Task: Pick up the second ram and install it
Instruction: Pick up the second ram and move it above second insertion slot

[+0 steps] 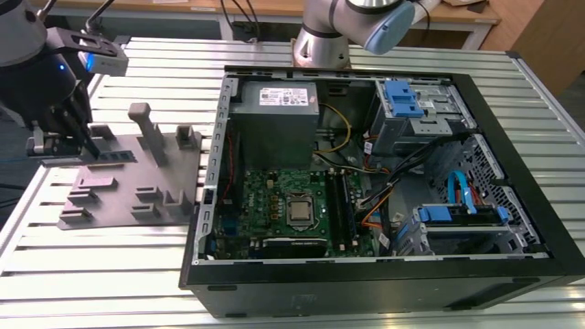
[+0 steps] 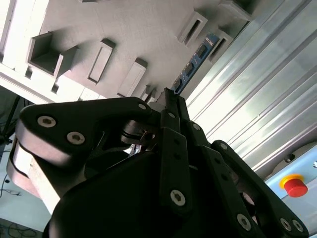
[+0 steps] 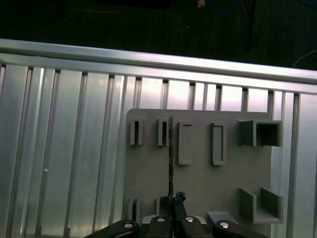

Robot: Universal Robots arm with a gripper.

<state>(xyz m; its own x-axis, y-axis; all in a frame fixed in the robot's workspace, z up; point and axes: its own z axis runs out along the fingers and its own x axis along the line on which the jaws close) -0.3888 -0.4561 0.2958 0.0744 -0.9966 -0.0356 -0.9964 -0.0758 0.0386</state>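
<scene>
First wrist view: second ram (image 3: 170,148) is held in hand (image 3: 171,199).

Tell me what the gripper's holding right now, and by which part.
The jaws appear closed on the second ram, gripping its upper edge near the middle, while it is held on edge above the grey tray.

I count one thin, dark blue-green memory stick (image 2: 198,57) and one grey moulded plastic tray (image 1: 123,199). There is one open black metal computer case (image 1: 384,288), with one green motherboard (image 1: 265,199), one grey box-shaped power supply (image 1: 274,130) and two blue plastic drive-bay clips (image 1: 402,99). I have one black gripper (image 3: 172,197). I also count one round red push button (image 2: 295,186).
</scene>
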